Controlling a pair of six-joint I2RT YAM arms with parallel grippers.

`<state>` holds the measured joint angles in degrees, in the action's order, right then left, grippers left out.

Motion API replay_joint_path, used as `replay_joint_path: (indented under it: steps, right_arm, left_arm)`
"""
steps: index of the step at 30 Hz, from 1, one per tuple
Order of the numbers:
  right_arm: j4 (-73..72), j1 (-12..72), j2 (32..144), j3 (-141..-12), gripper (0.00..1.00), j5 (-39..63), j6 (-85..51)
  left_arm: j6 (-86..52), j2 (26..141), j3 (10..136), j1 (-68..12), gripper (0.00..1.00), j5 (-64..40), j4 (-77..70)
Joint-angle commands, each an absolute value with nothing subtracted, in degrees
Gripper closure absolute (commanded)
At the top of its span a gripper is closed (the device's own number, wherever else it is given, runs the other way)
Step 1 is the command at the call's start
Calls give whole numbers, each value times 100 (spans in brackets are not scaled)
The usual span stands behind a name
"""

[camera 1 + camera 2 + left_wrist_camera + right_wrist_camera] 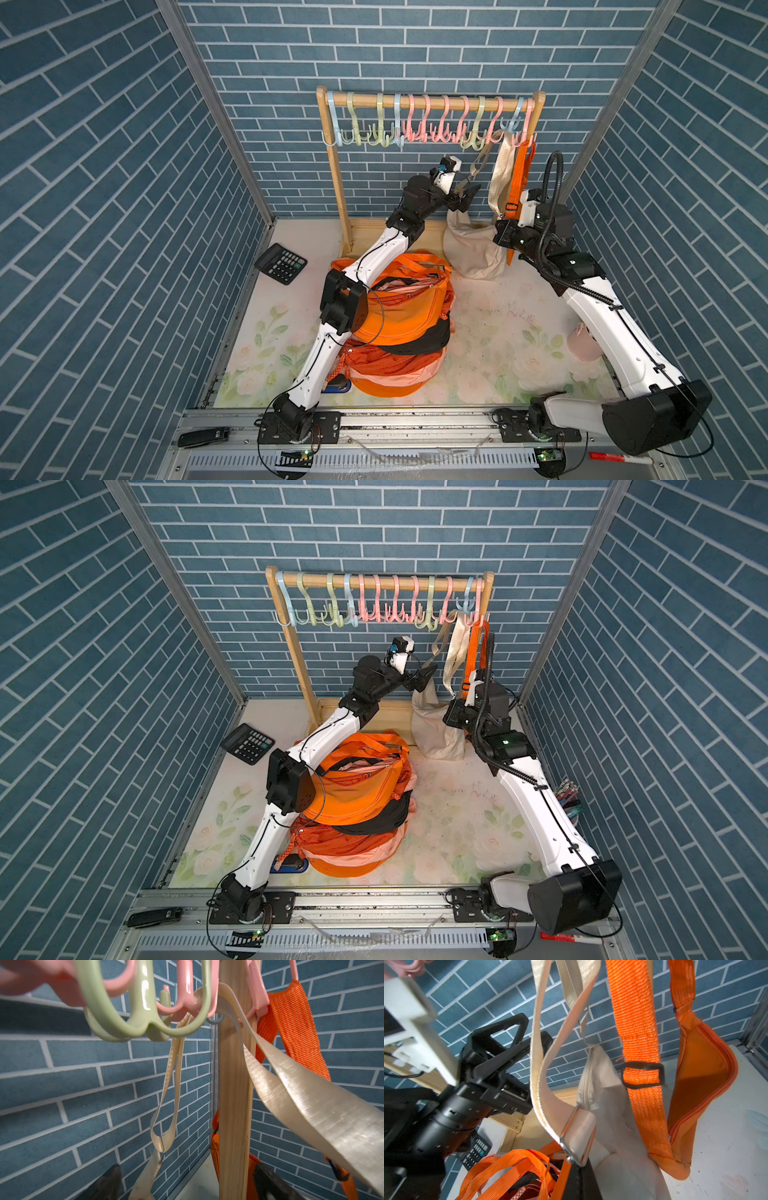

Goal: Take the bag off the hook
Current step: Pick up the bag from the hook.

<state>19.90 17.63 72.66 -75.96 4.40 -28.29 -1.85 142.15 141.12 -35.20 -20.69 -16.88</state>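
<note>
The calculator (281,263) lies far left on the table (498,316). Next comes a pile of orange bags (399,316), and my left arm reaches over it.

Behind the pile stands the rack (428,99), with a row of plastic hooks along its rail. My left gripper (464,195) is raised under the right part of that row. Its jaws are spread as wide as they go and grip nothing. In the left wrist view the thin strap (166,1093) hangs down between my two fingers (112,1180) without being pinched. The wide strap (307,1105) sweeps past beside them.

The beige bag (473,249) is still on the rack (this is the one I am at). Its wide strap is looped over a pink hook (495,124) near the right end of the rail. Its body sags to the table by the rack's foot, between my two grippers.

Just right of it an orange bag (702,1084) hangs by its strap (521,174) from the last pink hook (525,133).

My right gripper (500,237) sits low against the beige bag, with the orange strap just behind it. Its jaws are closed tight, and I cannot tell whether any cloth is caught in them.

A pink mug (582,343) shows beside my right arm.
</note>
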Motion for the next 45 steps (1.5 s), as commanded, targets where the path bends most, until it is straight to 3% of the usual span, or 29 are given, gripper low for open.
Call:
replay_joint_path:
  steps: [1, 19, 29, 32, 36, 45]
  right_arm:
    - [2081, 1806, 7021, -7516, 100, 788, -2931]
    - [2505, 1841, 5999, -7315, 100, 1405, -3103]
    - [2676, 1844, 5579, -7190, 100, 1723, -3085]
    - [2750, 1841, 5464, -7165, 100, 1681, -3037]
    - [2812, 1842, 5389, -7129, 100, 1663, -3006]
    - [2883, 1835, 5487, -6820, 100, 1424, -2825]
  left_arm:
    - [-255, 14339, 14359, -3626, 1, -2068, -1932]
    - [-48, 14551, 14352, -3793, 1, -1738, -1980]
    - [-209, 15081, 14833, -3850, 9, -1379, -1983]
    - [-247, 15177, 14892, -3863, 18, -1317, -2054]
    - [-281, 15266, 14972, -3867, 44, -1180, -2068]
    - [-27, 14809, 14476, -3863, 87, -1212, -2030]
